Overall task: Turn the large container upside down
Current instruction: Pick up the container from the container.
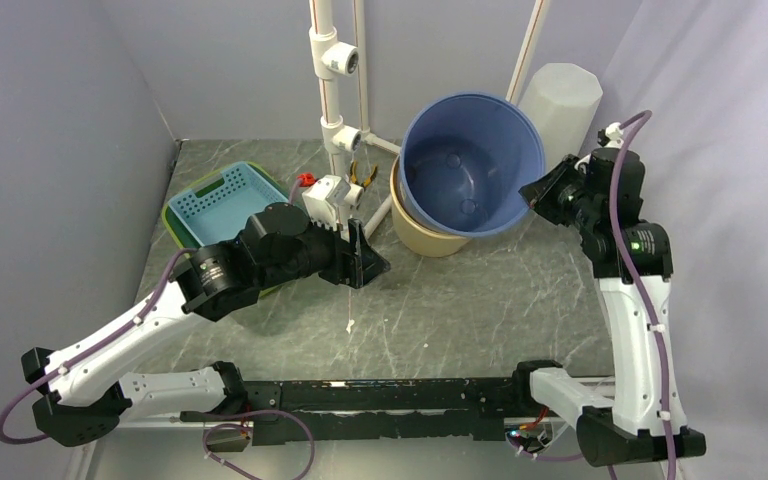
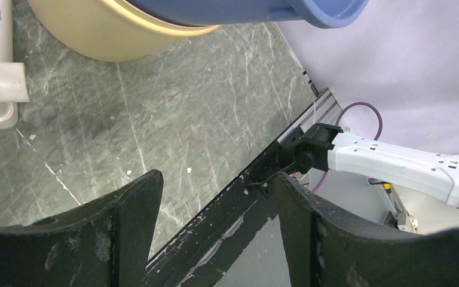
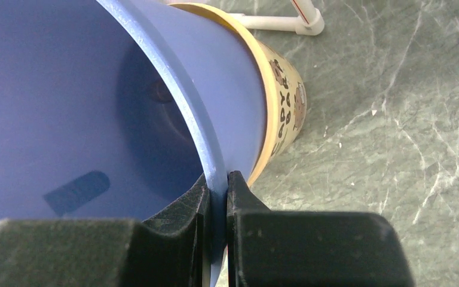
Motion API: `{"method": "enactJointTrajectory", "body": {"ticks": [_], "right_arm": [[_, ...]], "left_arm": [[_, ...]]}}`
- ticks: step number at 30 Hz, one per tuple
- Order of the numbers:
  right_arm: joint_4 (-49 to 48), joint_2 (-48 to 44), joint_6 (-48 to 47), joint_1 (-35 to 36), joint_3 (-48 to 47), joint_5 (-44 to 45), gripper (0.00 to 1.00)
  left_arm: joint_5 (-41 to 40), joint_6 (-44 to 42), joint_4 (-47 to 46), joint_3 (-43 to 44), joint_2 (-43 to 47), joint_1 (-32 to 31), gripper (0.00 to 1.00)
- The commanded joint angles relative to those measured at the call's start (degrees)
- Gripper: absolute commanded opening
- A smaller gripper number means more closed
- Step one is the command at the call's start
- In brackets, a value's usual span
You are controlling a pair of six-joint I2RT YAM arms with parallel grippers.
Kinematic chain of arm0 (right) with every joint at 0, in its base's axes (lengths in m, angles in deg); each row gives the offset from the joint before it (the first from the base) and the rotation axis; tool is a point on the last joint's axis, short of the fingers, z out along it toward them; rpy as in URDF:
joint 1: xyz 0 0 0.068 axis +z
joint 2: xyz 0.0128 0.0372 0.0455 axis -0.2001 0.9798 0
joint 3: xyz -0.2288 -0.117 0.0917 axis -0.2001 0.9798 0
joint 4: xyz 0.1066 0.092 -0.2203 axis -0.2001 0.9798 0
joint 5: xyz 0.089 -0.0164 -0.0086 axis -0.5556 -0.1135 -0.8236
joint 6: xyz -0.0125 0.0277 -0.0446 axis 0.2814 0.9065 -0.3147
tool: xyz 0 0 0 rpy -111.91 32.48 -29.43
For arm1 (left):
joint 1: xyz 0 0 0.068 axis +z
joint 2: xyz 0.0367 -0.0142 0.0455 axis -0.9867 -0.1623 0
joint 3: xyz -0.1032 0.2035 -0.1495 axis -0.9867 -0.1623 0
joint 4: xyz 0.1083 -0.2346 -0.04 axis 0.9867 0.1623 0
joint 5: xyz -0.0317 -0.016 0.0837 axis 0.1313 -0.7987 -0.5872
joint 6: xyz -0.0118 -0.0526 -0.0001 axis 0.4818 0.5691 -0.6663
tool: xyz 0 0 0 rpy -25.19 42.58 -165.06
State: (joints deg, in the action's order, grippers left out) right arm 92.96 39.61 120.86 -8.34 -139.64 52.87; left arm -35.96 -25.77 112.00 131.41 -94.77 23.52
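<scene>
Top view: large blue bucket [image 1: 472, 160] tilted, mouth up, nested in tan tub [image 1: 425, 238] at far side. Right gripper [image 1: 538, 190] clamped on bucket rim. Left gripper [image 1: 368, 268] spread open, apart from bucket. Teal basket [image 1: 222, 195] at left.
Left wrist: fingers wide apart above marble table [image 2: 173, 107]; tub and bucket rim at top edge.
Right wrist: jaws pinch bucket rim; brown lettering on tub wall, unreadable.

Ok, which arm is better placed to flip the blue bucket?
Right. The right gripper is shut on the rim of the bucket. The left gripper is open, holds nothing and sits apart from it over the table.
</scene>
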Motion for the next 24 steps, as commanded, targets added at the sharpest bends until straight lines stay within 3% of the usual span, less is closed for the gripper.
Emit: {"method": "enactJointTrajectory", "body": {"ticks": [1,10,24], "right_arm": [[-11.83,-5.24,3.85,-0.13,-4.33,-0.83,0.00],[-8.30,-7.43,0.27,-0.13,-9.70,-0.11,0.00],[-6.04,-12.89,-8.14,-0.13,-13.23,-6.61,0.00]], "left_arm": [[0.07,-0.29,-1.52,0.14,0.26,-0.12,0.74],[-0.42,-0.22,-1.69,0.04,0.41,-0.09,0.75],[-2.76,1.50,-3.18,-3.29,5.12,-0.09,0.76]]}}
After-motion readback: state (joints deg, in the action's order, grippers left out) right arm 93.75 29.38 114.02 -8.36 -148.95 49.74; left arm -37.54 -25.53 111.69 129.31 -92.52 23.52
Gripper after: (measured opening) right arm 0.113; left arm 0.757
